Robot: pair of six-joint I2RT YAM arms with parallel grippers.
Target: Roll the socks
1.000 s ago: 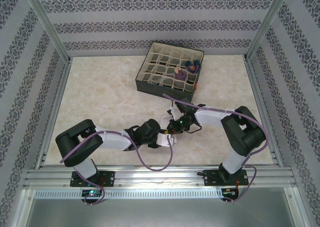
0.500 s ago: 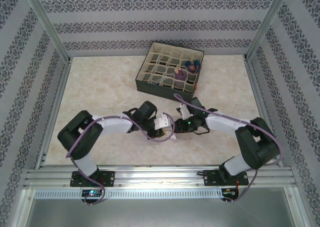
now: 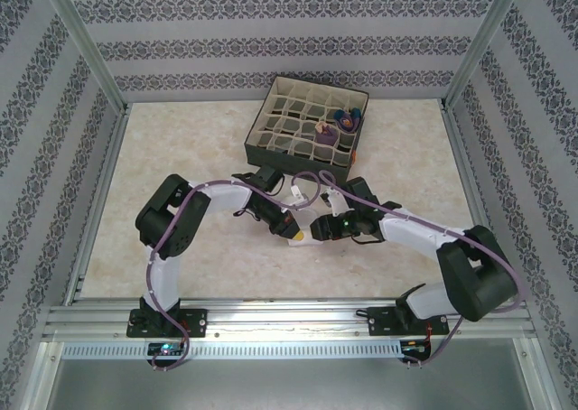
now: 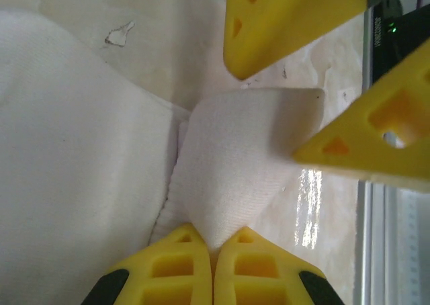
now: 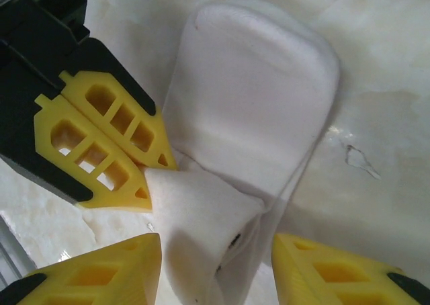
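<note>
Seen from above: near the middle of a pale marbled table (image 3: 181,157), just on the near side of a dark divided box (image 3: 289,157), two arms reaching inward with tips almost touching. Between those tips, lying flat on the table, a white sock (image 4: 235,164).

Clamped on a raised, folded flap of that sock: the left gripper (image 4: 213,241), fingers pressed fully together with only cloth between them. Straddling the free end of the same flap: the right gripper (image 5: 215,246), roughly half open, one yellow finger on each side, holding nothing. Whether touching the cloth or just clear of it, cannot tell.

Farther off, tucked into compartments on the right side of the box: purple socks (image 3: 348,118), bundled up.

Judged to be early in rolling the white one: first fold lifted, no roll formed yet. Next, probably, closing the right fingers on the flap, or pushing it over onto the long part of the sock, after the left fingers let go of it. Calls for small, matched motions, given such crowded fingertips.
</note>
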